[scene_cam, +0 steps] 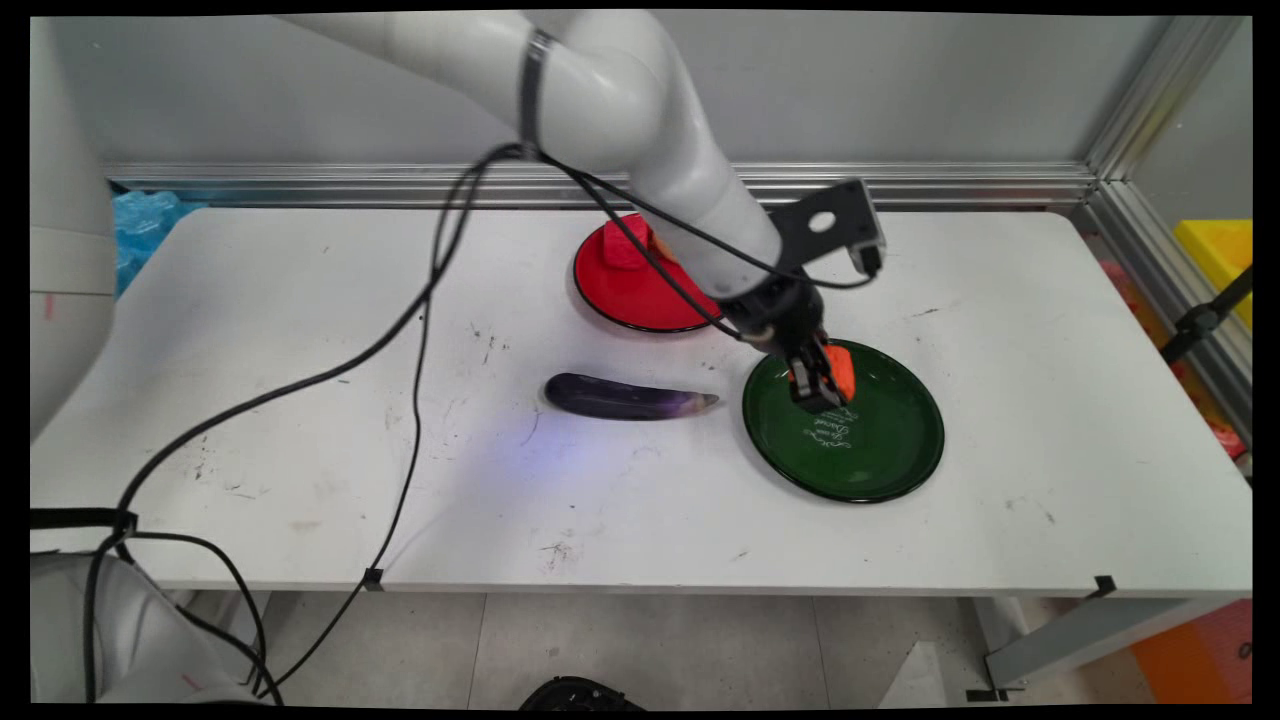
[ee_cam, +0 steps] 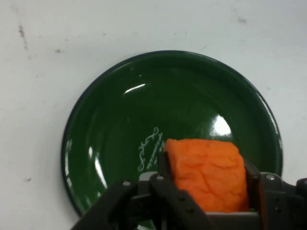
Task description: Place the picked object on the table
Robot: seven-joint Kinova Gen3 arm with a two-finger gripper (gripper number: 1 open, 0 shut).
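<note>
Orange block (ee_cam: pixel 207 173) is sitting clamped between our jaws, which are closing on its two sides, and we are holding it directly above the green plate (scene_cam: pixel 880 460), over the plate's far-left part. We are seeing the eggplant (scene_cam: pixel 625 397) lying lengthwise on the table (scene_cam: pixel 300 300) just left, red plate (scene_cam: pixel 620 290) behind.

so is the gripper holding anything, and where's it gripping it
Yes: the gripper holds an orange block, its fingers clamped on the block's two opposite sides, above the green plate.
</note>
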